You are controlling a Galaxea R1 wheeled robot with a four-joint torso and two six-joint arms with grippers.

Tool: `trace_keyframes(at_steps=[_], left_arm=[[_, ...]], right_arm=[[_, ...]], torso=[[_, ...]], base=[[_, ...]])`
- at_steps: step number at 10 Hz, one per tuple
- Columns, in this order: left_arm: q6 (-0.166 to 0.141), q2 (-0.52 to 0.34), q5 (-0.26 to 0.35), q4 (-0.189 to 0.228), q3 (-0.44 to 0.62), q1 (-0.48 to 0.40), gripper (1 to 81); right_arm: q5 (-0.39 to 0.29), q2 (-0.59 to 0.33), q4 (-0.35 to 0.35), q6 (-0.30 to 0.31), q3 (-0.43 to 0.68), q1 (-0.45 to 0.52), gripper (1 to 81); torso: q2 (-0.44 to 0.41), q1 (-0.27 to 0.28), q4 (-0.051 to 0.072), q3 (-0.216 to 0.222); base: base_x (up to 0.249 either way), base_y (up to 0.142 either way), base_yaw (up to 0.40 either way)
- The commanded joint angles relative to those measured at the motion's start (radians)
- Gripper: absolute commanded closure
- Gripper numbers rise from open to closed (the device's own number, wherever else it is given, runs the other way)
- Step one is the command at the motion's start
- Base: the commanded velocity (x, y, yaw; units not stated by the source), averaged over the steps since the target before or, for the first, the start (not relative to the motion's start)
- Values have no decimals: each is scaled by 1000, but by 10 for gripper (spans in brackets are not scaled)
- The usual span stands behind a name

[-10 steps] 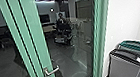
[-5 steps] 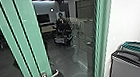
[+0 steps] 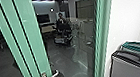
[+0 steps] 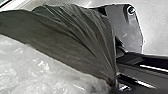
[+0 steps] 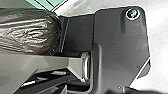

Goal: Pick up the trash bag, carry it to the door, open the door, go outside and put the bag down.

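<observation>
While the trash bag (image 4: 72,37) hangs pleated from the left gripper (image 4: 116,84), which grasps it, the door handle (image 3: 52,75) sits lower left in the head view; the right gripper's state I cannot tell.

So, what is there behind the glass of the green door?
Behind the glass, a person, a light table and a dark screen can be seen. The green frame covers a strip of the room, and pale reflections partly hide the right side.
</observation>
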Motion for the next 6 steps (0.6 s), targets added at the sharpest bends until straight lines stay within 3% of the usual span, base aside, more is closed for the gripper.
trace_keyframes(at_steps=[1, 6], left_arm=[[5, -8, 75, -10, 1, -69, 811], [5, -8, 75, -9, 1, -69, 811]], right_arm=[[-51, 0, -10, -1, 6, 46, 10], [-51, 0, -10, -1, 6, 46, 10]], torso=[[0, 0, 0, 0], [0, 0, 0, 0]], base=[[0, 0, 0], [0, 0, 0]])
